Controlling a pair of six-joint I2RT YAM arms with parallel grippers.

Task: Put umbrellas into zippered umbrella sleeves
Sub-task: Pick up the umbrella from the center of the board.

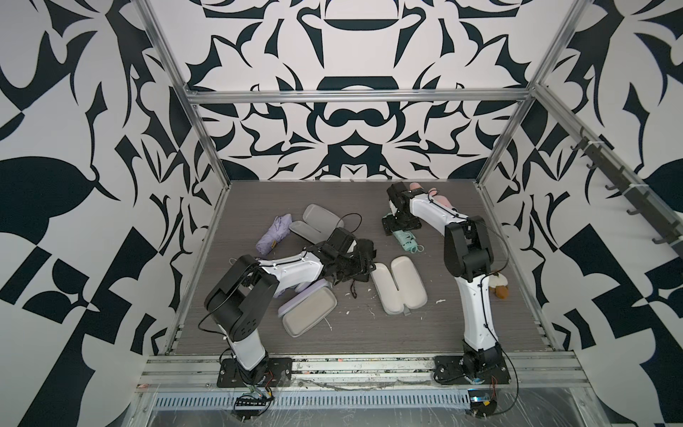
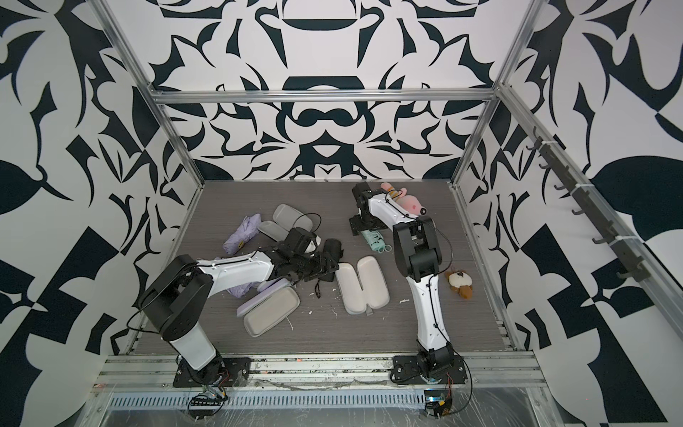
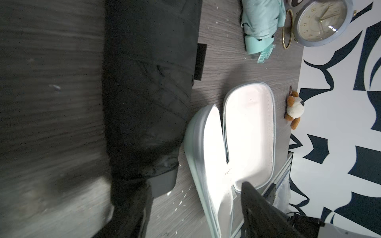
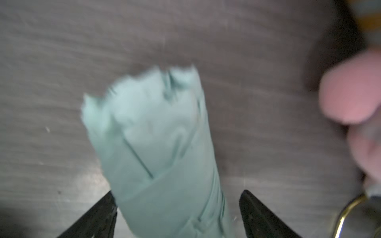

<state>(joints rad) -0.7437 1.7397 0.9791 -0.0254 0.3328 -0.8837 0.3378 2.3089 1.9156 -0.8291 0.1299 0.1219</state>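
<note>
A black umbrella (image 3: 148, 92) lies mid-table beside my left gripper (image 1: 360, 271). That gripper (image 3: 185, 206) is open: bare table shows between the umbrella and one finger (image 3: 263, 216). My right gripper (image 1: 401, 231) is at the back, open around the mint umbrella (image 4: 160, 148), which one finger touches while the other stands apart. The mint sleeve (image 1: 399, 284) lies open at centre right. An open lilac sleeve (image 1: 308, 310) lies in front. Another open sleeve (image 1: 318, 222) is at the back, next to a lilac umbrella (image 1: 269, 238).
A pink plush (image 1: 441, 197) lies behind the right arm and a brown-and-white plush (image 1: 499, 288) near the right wall. A pale-blue clock (image 3: 321, 20) and a gold ring (image 3: 287, 28) are beside the mint umbrella. White crumbs dot the table (image 1: 369, 332).
</note>
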